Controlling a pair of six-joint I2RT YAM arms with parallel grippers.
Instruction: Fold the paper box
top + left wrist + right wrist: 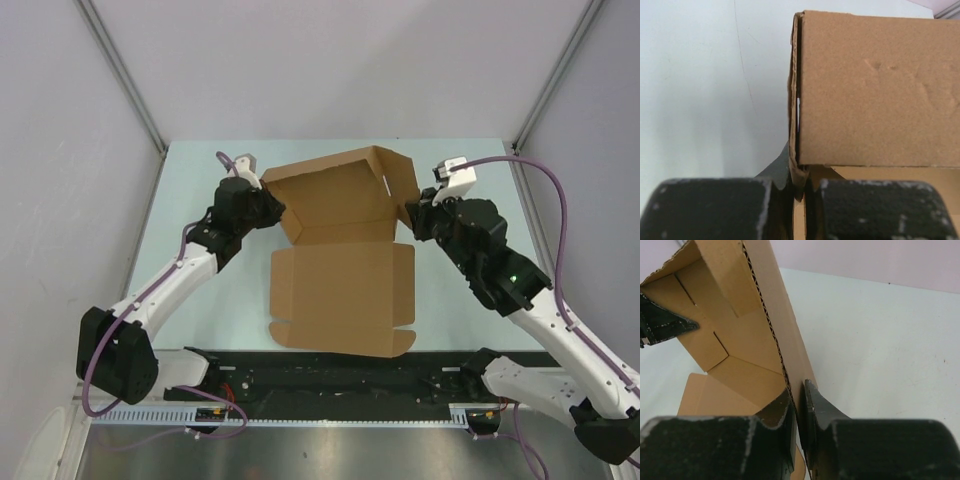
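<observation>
The paper box (343, 250) is plain brown cardboard, partly formed in the middle of the table. Its near panel lies flat; its far part stands up with raised side walls. My left gripper (268, 208) is shut on the box's left wall; in the left wrist view the wall edge (796, 125) runs down between my fingers (715, 207). My right gripper (412, 215) is shut on the right wall; in the right wrist view the corrugated edge (771, 325) is clamped between my fingers (817, 412). The box interior (735, 340) shows to the left.
The pale table top (200, 200) is bordered by grey walls at left, right and back. A black rail (330, 375) with the arm bases runs along the near edge. The left gripper's tip (662, 322) shows at the far side in the right wrist view.
</observation>
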